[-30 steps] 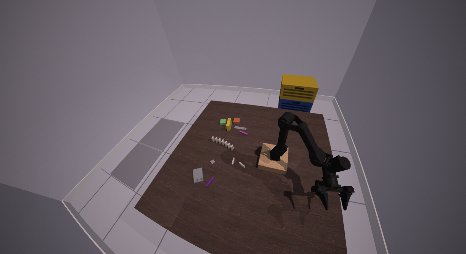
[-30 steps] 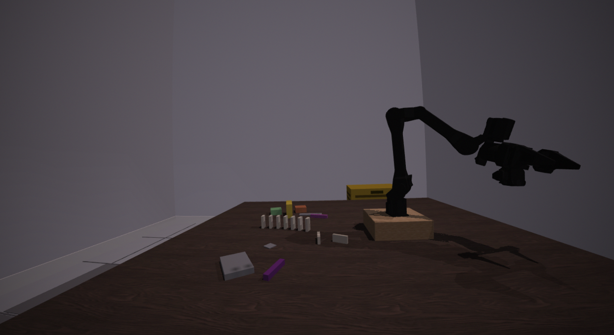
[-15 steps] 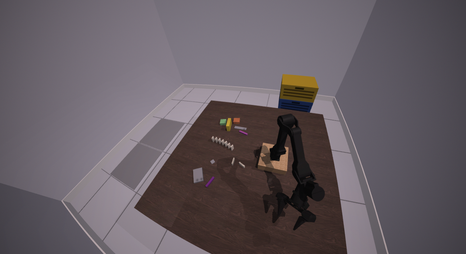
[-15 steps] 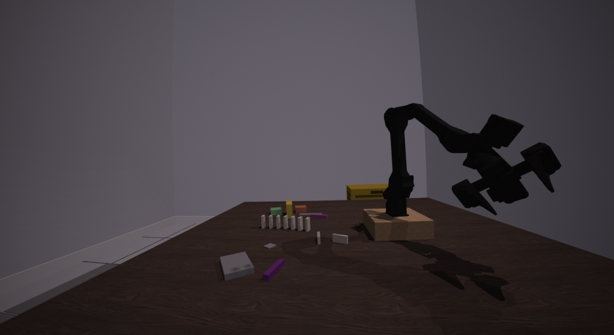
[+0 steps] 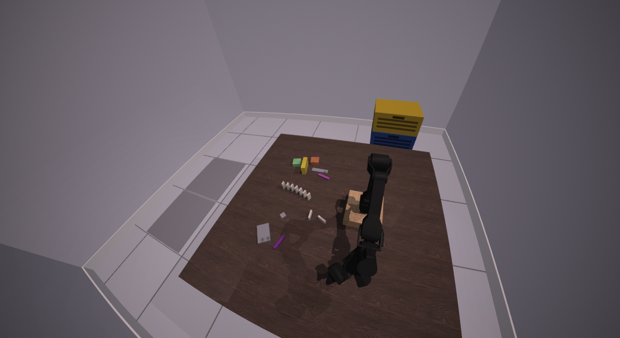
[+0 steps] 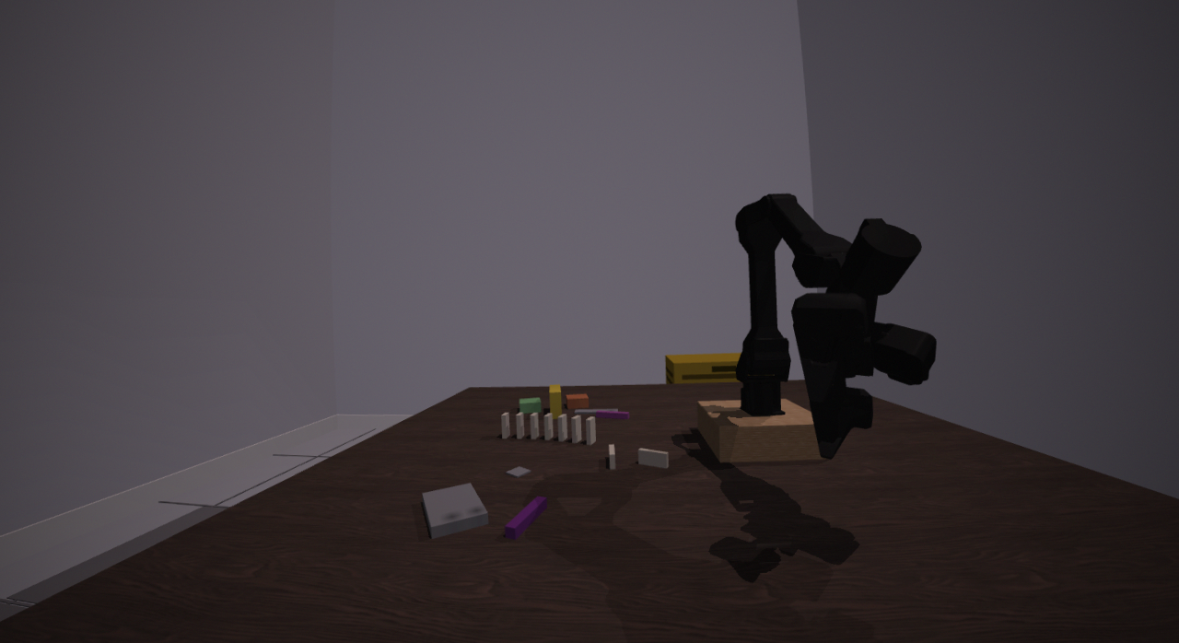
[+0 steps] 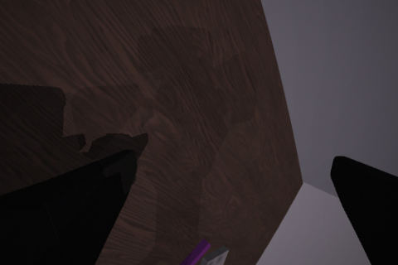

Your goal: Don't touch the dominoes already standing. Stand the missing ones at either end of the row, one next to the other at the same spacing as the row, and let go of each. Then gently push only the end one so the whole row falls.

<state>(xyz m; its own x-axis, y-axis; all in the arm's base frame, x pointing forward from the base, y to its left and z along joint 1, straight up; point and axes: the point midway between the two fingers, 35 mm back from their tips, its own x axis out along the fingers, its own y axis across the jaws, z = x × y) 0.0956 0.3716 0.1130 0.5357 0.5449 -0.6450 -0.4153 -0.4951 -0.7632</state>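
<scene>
You have a dark brown, wood-grained counter (image 5: 407, 232) (image 6: 948, 540) (image 7: 232, 166), off-white dominoes (image 5: 296, 189) (image 6: 548, 426), a green block (image 5: 296, 162) (image 6: 530, 405), purple sticks (image 5: 279, 241) (image 6: 526, 517) (image 7: 196, 252), and a yellow-over-blue cabinet (image 5: 397, 118) with dark stripes.

Wrist view: purple bar (image 5: 279, 241) (image 6: 526, 517) (image 7: 196, 253) & grey block (image 5: 263, 233) (image 6: 454, 509) (image 7: 215, 257) cut off at btm edge; markings on block prob. too small to tell.

Plain grey walls (image 5: 347, 54) (image 6: 568, 169) (image 7: 332, 50) surround a pale tiled floor (image 5: 164, 288) (image 6: 272, 466) (image 7: 290, 219). A yellow cabinet section (image 5: 398, 108) (image 6: 700, 368) sits above a blue one (image 5: 392, 141), under dim light.
</scene>
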